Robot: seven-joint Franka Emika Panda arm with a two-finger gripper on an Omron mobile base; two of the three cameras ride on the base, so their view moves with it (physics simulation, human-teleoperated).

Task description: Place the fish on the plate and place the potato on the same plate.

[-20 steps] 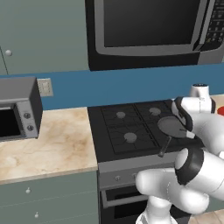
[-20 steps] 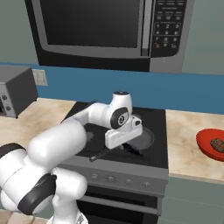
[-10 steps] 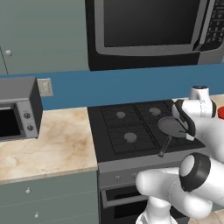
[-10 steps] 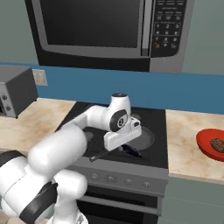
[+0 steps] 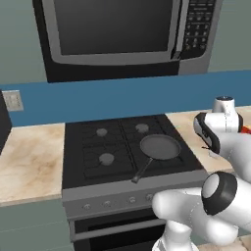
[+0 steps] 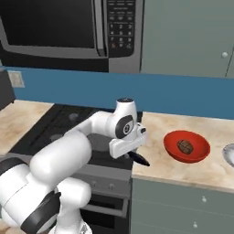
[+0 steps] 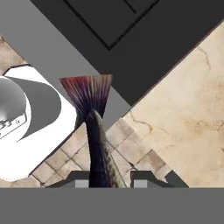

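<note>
Gripping the fish [image 7: 99, 144], the gripper [image 7: 109, 178] has its two dark fingertips clamped on the body — the tail fin, reddish-purple and ribbed, fans out away from the hand. In the right base view the same fish [image 6: 138, 158] shows as a slim dark shape sticking out below the hand, hanging above the near edge of the counter [image 6: 192, 169], just right of the stove [image 6: 55, 132].

There is a red round bowl on the counter, to the right of the gripper and apart from it. A brown, rough-skinned lump lies in its middle, presumably the potato [image 6: 185, 146]. At the far right edge of that view a pale grey rounded object is cut off; presumably the plate.

Surface: beige marbled stone countertop on both sides of a black four-burner stove [image 5: 122, 147] with a grey front panel and a row of knobs. A dark round frying pan [image 5: 159, 147] sits on the near right burner, handle angled toward the near left. Hand view looks down past the fish at the grey stove edge, the marbled counter and a tiled floor below.

Room: black-and-steel microwave [image 5: 122, 34] mounted above the stove — keypad at its right. Blue backsplash band behind, a white wall outlet [image 5: 12, 100] at the left, grey-green cabinets above and below.
</note>
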